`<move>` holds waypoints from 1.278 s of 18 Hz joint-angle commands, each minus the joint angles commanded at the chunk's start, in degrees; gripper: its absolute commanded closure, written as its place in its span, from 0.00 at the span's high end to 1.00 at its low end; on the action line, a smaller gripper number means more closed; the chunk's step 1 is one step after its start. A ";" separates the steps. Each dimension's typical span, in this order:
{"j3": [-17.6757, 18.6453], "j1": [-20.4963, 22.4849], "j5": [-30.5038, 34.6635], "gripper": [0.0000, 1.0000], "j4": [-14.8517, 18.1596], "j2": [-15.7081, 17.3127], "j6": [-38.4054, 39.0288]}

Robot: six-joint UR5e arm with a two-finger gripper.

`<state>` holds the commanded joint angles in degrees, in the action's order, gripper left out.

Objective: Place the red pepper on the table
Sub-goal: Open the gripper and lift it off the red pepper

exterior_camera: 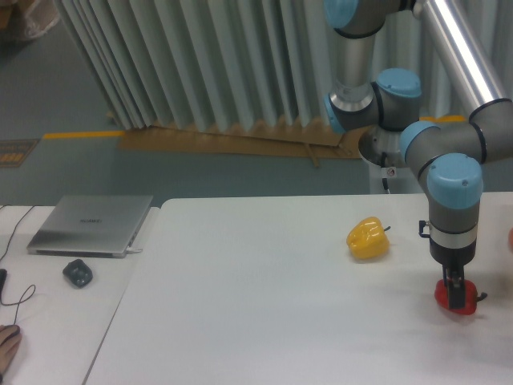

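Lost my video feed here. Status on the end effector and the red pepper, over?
End effector down on the red pepper, fingers astride it; grip unclear. Pepper low at the table, right side. Yellow pepper apart to the left, not obstructing.
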<state>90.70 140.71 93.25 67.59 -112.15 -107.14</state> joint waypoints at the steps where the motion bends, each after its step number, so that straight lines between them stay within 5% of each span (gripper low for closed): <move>1: 0.00 0.09 -0.09 1.00 0.00 0.00 -0.17; 15: -2.02 0.97 -1.84 1.00 0.79 3.86 0.26; 23: -4.65 0.88 -2.46 1.00 11.14 9.13 0.44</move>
<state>86.05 141.59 90.79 78.73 -103.01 -106.70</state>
